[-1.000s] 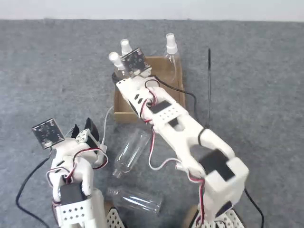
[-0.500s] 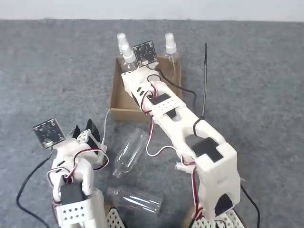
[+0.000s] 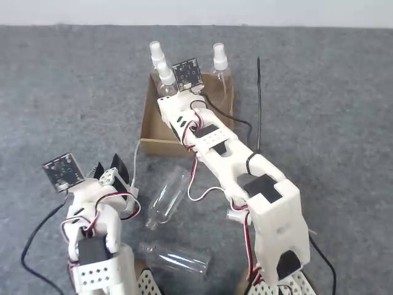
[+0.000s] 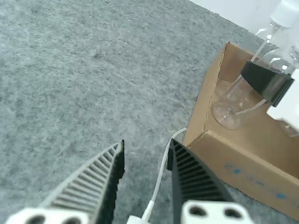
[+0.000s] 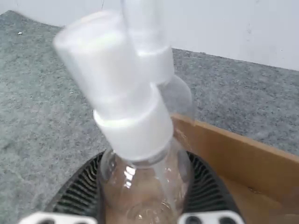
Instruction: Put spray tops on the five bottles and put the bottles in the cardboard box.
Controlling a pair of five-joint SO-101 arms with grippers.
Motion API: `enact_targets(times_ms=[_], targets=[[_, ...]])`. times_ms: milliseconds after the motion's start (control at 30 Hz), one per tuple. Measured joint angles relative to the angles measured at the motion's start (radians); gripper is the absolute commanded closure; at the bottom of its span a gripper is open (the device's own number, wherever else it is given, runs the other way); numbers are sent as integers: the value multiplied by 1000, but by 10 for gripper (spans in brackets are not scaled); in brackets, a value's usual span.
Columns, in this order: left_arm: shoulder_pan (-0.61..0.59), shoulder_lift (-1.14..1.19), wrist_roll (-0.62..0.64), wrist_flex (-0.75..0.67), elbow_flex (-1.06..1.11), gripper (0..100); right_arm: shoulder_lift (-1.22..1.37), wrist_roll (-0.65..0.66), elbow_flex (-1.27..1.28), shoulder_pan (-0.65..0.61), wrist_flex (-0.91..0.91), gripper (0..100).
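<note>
Rising from the upper-left corner of the cardboard box [image 3: 153, 132], a spray-topped bottle [image 3: 166, 87] clamped in the right jaws, two other topped bottles [image 3: 220, 66] in the box, two topless bottles [image 3: 167, 195] lying on the worktop [image 3: 73, 92] below, left jaws apart, lower left.

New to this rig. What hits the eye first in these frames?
The right gripper is shut on a spray-topped bottle, holding it at the left side of the cardboard box; another capped bottle stands at the box's far right corner. An uncapped bottle and a second uncapped bottle lie on the grey table between the arms. The left gripper hangs open, holding nothing.
</note>
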Motion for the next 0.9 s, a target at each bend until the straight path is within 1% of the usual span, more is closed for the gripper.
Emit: enact_targets(times_ms=[133, 267, 333, 700, 833, 900], targets=[[0, 0, 0, 0, 0, 855, 0, 0, 0, -2, 0, 936], [0, 0, 0, 0, 0, 855, 0, -2, 0, -2, 0, 835], [0, 0, 0, 0, 0, 855, 0, -2, 0, -2, 0, 802], [0, 0, 0, 0, 0, 855, 2, 14, 0, -21, 0, 786], [0, 0, 0, 0, 0, 855, 2, 29, 0, -21, 15, 716], [0, 0, 0, 0, 0, 855, 2, 32, 0, -21, 34, 708]])
